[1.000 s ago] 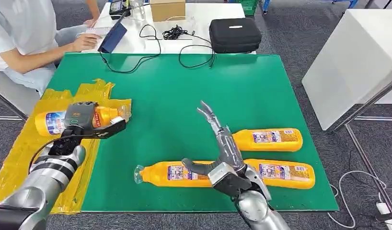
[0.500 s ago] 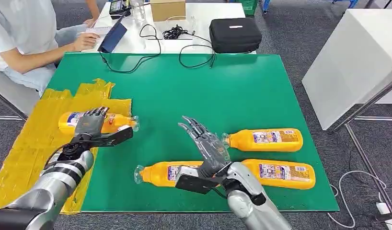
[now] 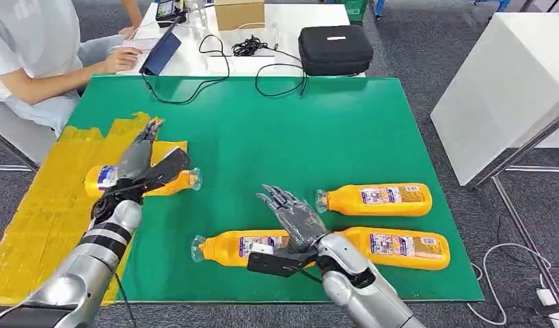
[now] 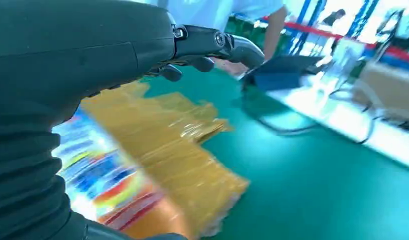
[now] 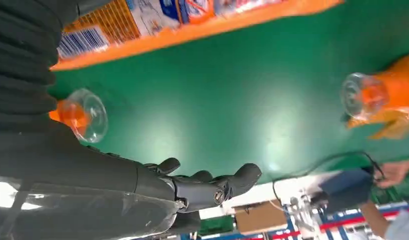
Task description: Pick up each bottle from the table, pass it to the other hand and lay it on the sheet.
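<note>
The left hand hovers over the bottle on the sheet, fingers spread and straight, gripping nothing; it hides the bottle's middle, so only the labelled base end and clear-capped neck show. In the left wrist view this bottle is a blur of orange and blue beneath the palm. The yellow sheet is crinkled plastic, running off the table's left side. The right hand hangs open, fingers apart, above the near bottle and covers part of its label (contact cannot be judged). Two more bottles lie on their sides at the right: the far bottle and the right bottle. The surface is a green mat. Beyond it stands a white desk with a black case and cables; a person sits at the left.
</note>
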